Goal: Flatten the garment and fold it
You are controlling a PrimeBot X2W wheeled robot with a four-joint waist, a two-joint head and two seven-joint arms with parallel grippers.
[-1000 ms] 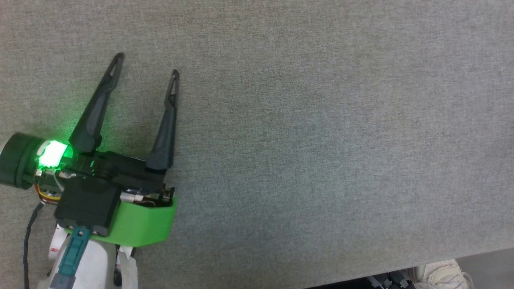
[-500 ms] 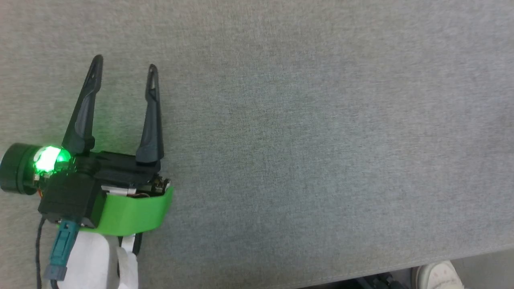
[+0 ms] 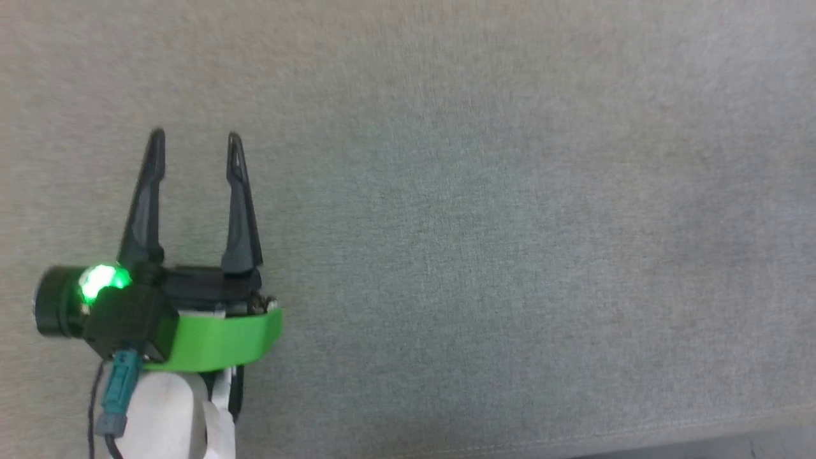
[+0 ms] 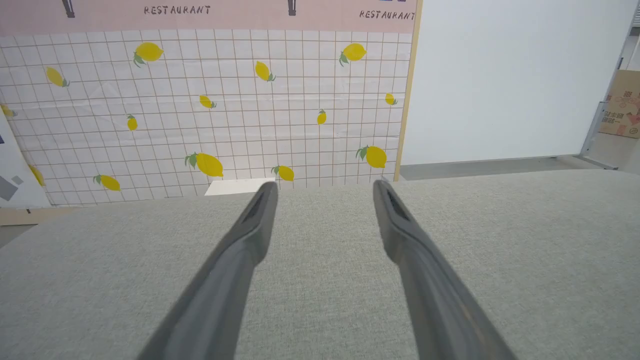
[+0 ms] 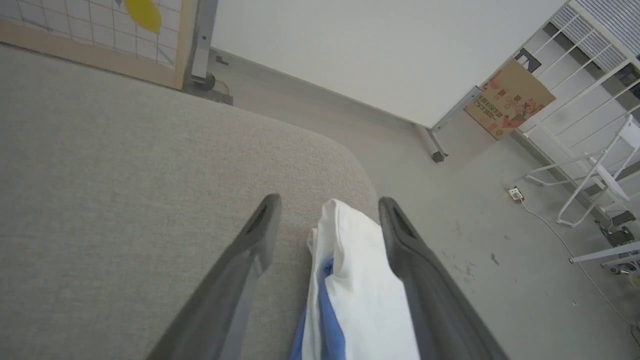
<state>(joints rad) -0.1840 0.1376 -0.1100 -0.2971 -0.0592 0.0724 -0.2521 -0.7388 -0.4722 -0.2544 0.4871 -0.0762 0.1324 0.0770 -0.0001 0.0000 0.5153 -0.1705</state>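
So the garment (image 5: 360, 280), white with a strip of blue showing, is seen folded up in the right wrist view. It sits between the jaws of the right gripper (image 5: 328, 202), near the rounded corner of the grey fabric-covered desk (image 5: 100, 175), with the floor (image 5: 475, 225) just past it. The cloth is leaned against one finger while a clear gap is left to the other, so those jaws are read as released, nothing pinched. Whether the folded cloth is fully rested on the desk or partly hung off the edge can't be told. Over in the head view, the left gripper (image 3: 195, 136) is found at the lower left over bare desk, jaws spread and empty, same as a second ago. It's been straightened from a slant to pointing nearly straight up the view. The whole head picture has been shifted too (the desk's near edge is now sat lower), so a camera move is partly to blame. For the task: the shirt looks let go at the corner, already folded and set aside. A re-grab by a hem or shoulder is probably not needed.
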